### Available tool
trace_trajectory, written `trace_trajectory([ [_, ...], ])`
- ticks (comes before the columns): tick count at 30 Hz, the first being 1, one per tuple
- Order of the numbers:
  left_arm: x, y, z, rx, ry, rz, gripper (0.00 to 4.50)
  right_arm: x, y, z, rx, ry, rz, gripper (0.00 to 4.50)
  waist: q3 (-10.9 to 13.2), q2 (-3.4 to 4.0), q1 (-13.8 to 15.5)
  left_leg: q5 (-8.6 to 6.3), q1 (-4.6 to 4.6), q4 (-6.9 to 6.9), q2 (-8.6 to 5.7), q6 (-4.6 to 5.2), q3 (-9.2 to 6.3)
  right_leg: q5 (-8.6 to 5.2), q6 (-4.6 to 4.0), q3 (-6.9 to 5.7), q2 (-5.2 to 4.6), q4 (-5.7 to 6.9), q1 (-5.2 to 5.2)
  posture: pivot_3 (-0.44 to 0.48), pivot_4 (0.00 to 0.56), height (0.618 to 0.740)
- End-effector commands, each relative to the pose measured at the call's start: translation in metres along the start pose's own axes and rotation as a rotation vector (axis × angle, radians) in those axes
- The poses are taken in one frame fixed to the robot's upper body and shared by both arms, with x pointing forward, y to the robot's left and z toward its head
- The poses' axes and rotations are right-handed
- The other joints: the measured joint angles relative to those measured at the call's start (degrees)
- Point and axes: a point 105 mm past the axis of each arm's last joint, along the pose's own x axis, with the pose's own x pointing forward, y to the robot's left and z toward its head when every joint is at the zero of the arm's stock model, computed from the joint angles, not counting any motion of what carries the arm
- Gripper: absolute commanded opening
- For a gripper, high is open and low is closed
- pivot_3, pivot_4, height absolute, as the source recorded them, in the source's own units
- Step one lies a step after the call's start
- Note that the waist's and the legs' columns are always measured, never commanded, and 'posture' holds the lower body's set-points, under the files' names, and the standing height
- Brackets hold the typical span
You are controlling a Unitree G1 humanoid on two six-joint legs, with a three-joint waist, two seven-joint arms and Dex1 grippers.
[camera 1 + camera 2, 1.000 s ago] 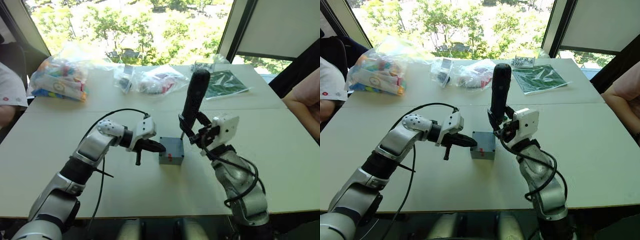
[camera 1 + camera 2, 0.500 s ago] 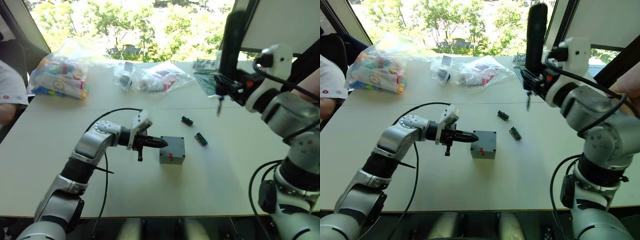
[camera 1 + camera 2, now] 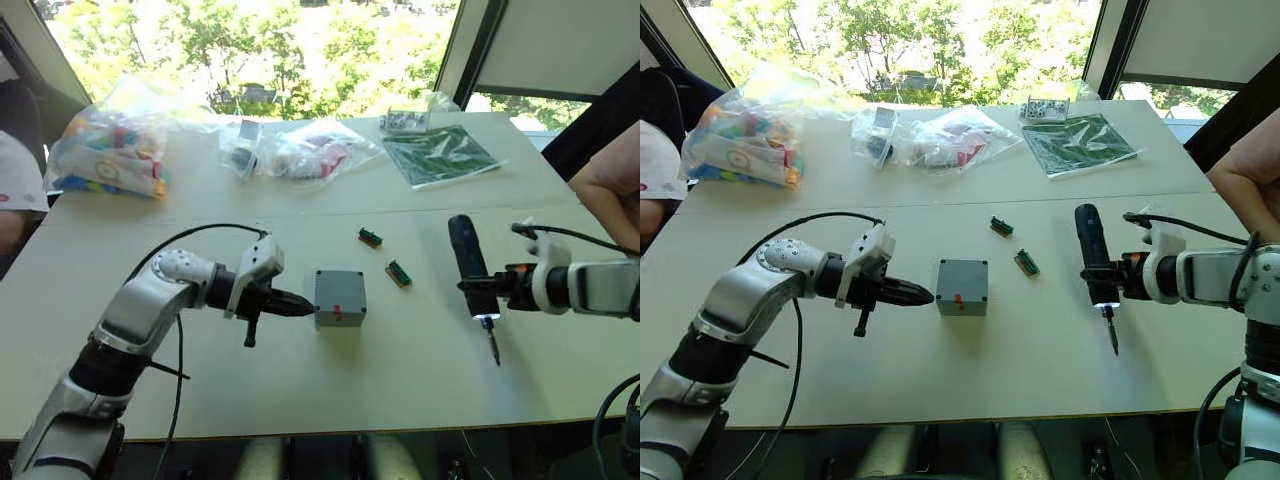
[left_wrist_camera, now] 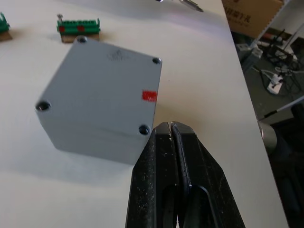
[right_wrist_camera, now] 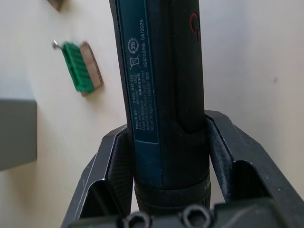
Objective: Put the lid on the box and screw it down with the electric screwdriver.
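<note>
since half a second ago the right arm has swung down from high in the upper right, and the electric screwdriver (image 3: pixel 471 268) now hangs low over the table (image 3: pixel 300 390) at right of centre.

left eye view: the box (image 3: pixel 339 297) sits mid-frame with the lid on it and its red mark facing the camera. the left gripper (image 3: pixel 288 304) lies just beside the box's left wall; whether it touches is unclear. the right gripper (image 3: pixel 490 285) is clamped on the screwdriver, whose long axis runs up and down the frame, bit toward the lower edge. the box lies well to the left of that bit, and the screwdriver arm is setting the tool down on the table. two small green connectors (image 3: pixel 400 273) lie between box and tool.

right eye view: same layout, with a person's arm (image 3: pixel 1245 170) cut off at the right edge.

left wrist view: its own fingers (image 4: pixel 166 156) are pressed together, tips at the box's near corner. four corner holes are visible; whether screws sit in them is hard to make out.

right wrist view: the fingers (image 5: pixel 118 171) grip the tool's barrel from both sides; the bit is hidden.
</note>
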Motion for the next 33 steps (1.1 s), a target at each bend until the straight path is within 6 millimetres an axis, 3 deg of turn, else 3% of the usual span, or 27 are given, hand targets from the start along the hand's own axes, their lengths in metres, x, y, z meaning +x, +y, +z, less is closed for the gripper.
trace_trajectory([
  [1,-0.005,0.003,0.008,0.022,-0.033,0.048,0.00,-0.006,-0.006,0.004,-0.016,0.014,-0.054,1.91,0.0,-0.03,0.2,0.00,-0.03,0.01,-0.02,0.00,-0.01,0.00,0.00,-0.01,0.00,0.00,-0.01,0.000,0.150,0.740],
  [4,-0.006,0.007,0.006,0.014,-0.036,0.071,0.00,-0.004,-0.007,0.008,-0.006,0.025,-0.066,1.91,0.1,-0.08,0.1,0.00,-0.07,0.03,-0.08,0.00,0.03,0.00,0.00,0.00,-0.05,-0.03,-0.02,0.000,0.150,0.740],
  [6,-0.008,0.011,0.008,0.006,-0.056,0.092,0.00,-0.003,-0.008,0.010,0.008,0.028,-0.068,2.84,0.1,-0.11,0.1,0.00,-0.07,0.05,-0.09,0.00,0.03,0.00,0.00,0.00,-0.08,-0.03,-0.02,0.000,0.150,0.740],
  [7,-0.010,0.014,0.011,0.006,-0.072,0.109,0.00,-0.003,-0.008,0.010,0.010,0.029,-0.068,2.93,0.1,-0.11,0.1,0.00,-0.07,0.05,-0.09,0.00,0.03,0.00,0.01,0.00,-0.08,-0.03,-0.02,0.000,0.150,0.740],
  [11,-0.015,0.028,0.015,0.040,-0.092,0.219,0.00,-0.009,-0.011,0.018,-0.036,-0.003,-0.140,4.29,0.1,-0.13,0.1,0.00,-0.06,0.05,-0.05,0.00,-0.02,0.00,0.01,-0.02,-0.02,-0.02,-0.02,0.000,0.150,0.740],
  [13,-0.019,0.032,0.010,0.035,-0.068,0.246,0.00,-0.019,-0.011,0.037,-0.092,-0.097,-0.204,4.46,0.1,-0.14,0.1,0.00,-0.07,0.05,-0.05,0.00,-0.01,0.00,0.01,-0.02,-0.02,-0.02,-0.02,0.000,0.150,0.740],
  [14,-0.021,0.036,0.011,0.036,-0.081,0.269,0.00,-0.025,-0.003,0.053,-0.109,-0.172,-0.179,4.46,0.1,-0.14,0.0,0.00,-0.07,0.05,-0.05,-0.01,-0.01,0.00,0.01,-0.02,-0.03,-0.02,-0.02,0.000,0.150,0.740],
  [16,-0.029,0.049,0.009,0.033,-0.088,0.333,0.00,-0.044,0.031,0.095,-0.271,-0.445,-0.091,4.46,0.1,-0.08,-0.2,0.00,-0.06,0.05,-0.05,-0.01,0.03,0.01,0.01,0.00,-0.03,0.00,-0.06,0.000,0.150,0.740],
  [18,-0.030,0.058,-0.003,0.007,-0.020,0.344,0.00,-0.061,0.068,0.114,-0.647,-0.673,-0.116,4.46,0.1,-0.05,-0.1,0.00,-0.05,0.02,-0.04,-0.01,0.02,0.01,0.02,0.00,0.00,0.01,-0.10,0.000,0.150,0.740],
  [19,-0.029,0.060,-0.009,-0.011,0.013,0.337,0.00,-0.056,0.083,0.104,-0.783,-0.683,-0.073,4.46,0.1,-0.05,-0.1,0.00,-0.06,-0.02,-0.02,-0.01,-0.02,-0.01,0.03,-0.02,0.06,0.01,-0.15,0.000,0.150,0.740],
  [21,-0.022,0.066,-0.015,-0.018,0.053,0.341,0.00,-0.041,0.106,0.076,-0.775,-0.662,0.156,4.46,0.1,-0.24,0.1,0.00,-0.07,-0.14,0.00,-0.01,-0.14,-0.07,0.11,-0.13,0.15,-0.02,-0.15,0.000,0.150,0.740],
  [26,-0.003,0.054,-0.010,0.053,0.082,0.226,0.00,-0.009,0.137,-0.001,-0.838,-0.490,0.418,4.46,0.2,-0.42,0.4,0.03,-0.18,0.02,-0.13,-0.06,-0.22,-0.07,0.15,-0.18,-0.09,-0.26,0.07,0.000,0.150,0.740],
  [30,0.002,0.046,-0.008,0.080,0.090,0.165,0.00,0.007,0.142,-0.031,-0.825,-0.400,0.448,4.46,0.2,-0.40,0.0,0.03,-0.12,0.34,-0.25,-0.06,-0.10,0.18,0.43,-0.03,-0.27,-0.35,0.25,0.000,0.150,0.740],
  [33,0.005,0.044,-0.006,0.106,0.100,0.147,0.00,0.019,0.144,-0.042,-0.815,-0.362,0.437,4.46,0.2,-0.40,0.1,0.02,0.01,0.34,-0.18,-0.06,-0.21,0.21,0.44,-0.08,-0.18,-0.59,0.50,0.000,0.150,0.740],
])
